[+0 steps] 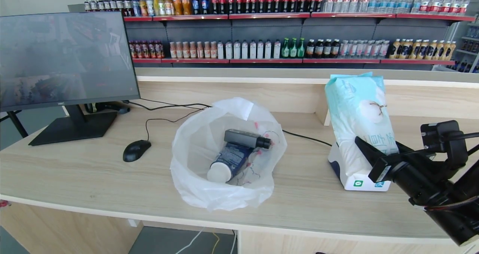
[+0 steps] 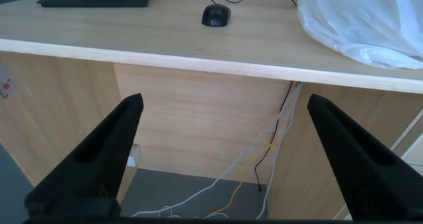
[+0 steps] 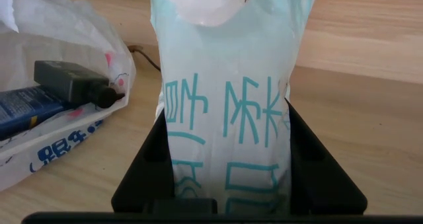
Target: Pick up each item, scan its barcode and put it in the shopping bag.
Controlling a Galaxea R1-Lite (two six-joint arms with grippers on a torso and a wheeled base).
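Observation:
A tall pale-blue soft package (image 1: 359, 112) (image 3: 228, 85) stands at the right of the counter, leaning over a white and navy box (image 1: 355, 181). My right gripper (image 1: 368, 149) (image 3: 225, 115) is shut on the package's lower half, one black finger pressed on each side. The white plastic shopping bag (image 1: 224, 194) (image 3: 39, 158) (image 2: 370, 26) lies open mid-counter with a dark bottle (image 1: 245, 138) (image 3: 66, 78) and a blue tube (image 1: 230, 160) (image 3: 20, 112) inside. My left gripper (image 2: 225, 102) hangs open and holds nothing, in front of the counter's front edge.
A monitor (image 1: 63, 59) stands at the back left, with a black mouse (image 1: 136, 150) (image 2: 215, 15) and cables beside it. A raised wooden ledge (image 1: 284, 93) runs behind the counter. Shelves of bottles (image 1: 284, 25) fill the background. Loose cables (image 2: 271, 145) hang under the counter.

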